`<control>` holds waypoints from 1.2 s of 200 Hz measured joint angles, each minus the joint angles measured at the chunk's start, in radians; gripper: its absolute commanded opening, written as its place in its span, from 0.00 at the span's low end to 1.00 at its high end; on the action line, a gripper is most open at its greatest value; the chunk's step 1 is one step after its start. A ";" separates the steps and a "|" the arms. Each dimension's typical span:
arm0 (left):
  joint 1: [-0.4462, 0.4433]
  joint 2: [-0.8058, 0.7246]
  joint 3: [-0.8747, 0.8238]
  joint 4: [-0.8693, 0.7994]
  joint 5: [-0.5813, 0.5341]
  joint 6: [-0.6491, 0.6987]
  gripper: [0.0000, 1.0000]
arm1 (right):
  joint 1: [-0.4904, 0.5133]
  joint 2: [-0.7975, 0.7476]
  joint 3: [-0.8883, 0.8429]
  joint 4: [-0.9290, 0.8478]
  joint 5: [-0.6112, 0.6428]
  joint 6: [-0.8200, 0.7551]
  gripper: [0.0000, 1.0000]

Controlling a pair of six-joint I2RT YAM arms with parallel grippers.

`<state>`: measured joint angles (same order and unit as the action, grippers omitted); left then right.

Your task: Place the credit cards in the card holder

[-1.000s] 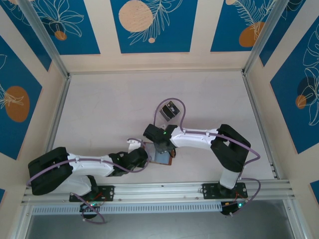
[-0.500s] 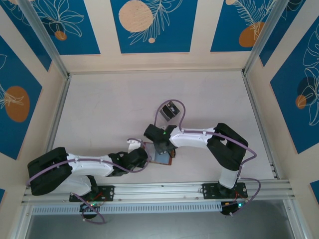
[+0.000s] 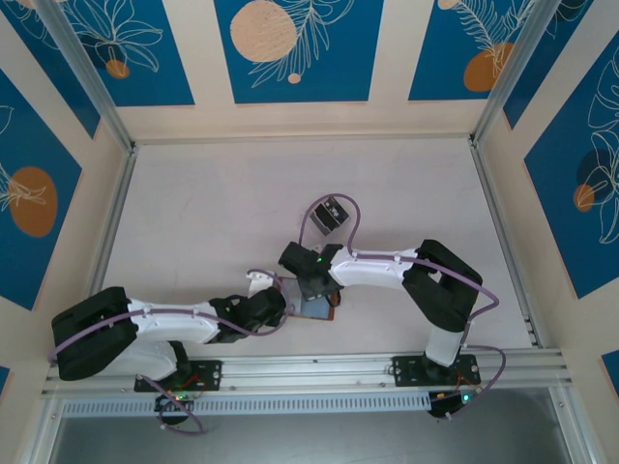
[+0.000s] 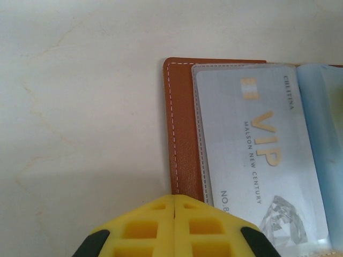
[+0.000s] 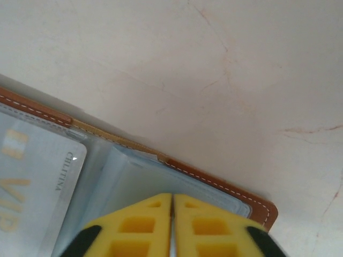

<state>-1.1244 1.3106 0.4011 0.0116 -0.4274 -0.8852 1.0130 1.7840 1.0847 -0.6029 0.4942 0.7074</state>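
The card holder was seen lying open and flat on the pale table. Its brown leather cover was turned down, and its white stitching ran along the edge.

A credit card, silvery with gold "VIP" lettering, was lodged in a clear sleeve inside the card holder. It lay just within the stitched brown border. In the right wrist view the same card was seen at one side of the card holder, with a pale blue pocket lying beside it towards the brown corner.

The left gripper was held at the card holder's stitched side edge. Its yellow fingers were pressed together with only a thin seam between them, and their tips were set over the brown border beside the card. Nothing was seen pinched between them.

The right gripper was held over the pale blue pocket. Its yellow fingers were slightly apart, and nothing was seen between them.

From above, the left gripper and the right gripper were found on either side of the card holder, both close against it. A small stand was placed on the table beyond the card holder, well apart from it. What it carried could not be told.
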 measured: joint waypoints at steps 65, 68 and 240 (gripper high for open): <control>0.000 0.001 0.000 0.000 0.000 0.000 0.04 | 0.000 -0.032 0.000 -0.036 0.016 -0.010 0.27; 0.000 0.002 0.000 0.001 0.000 0.000 0.04 | 0.000 -0.032 0.000 -0.037 0.015 -0.010 0.27; 0.000 -0.001 0.000 -0.001 0.000 0.000 0.04 | -0.017 -0.033 -0.041 0.016 -0.043 0.015 0.07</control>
<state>-1.1244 1.3098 0.4011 0.0109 -0.4274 -0.8848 0.9962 1.7508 1.0439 -0.5865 0.4515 0.7223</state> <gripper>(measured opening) 0.039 0.094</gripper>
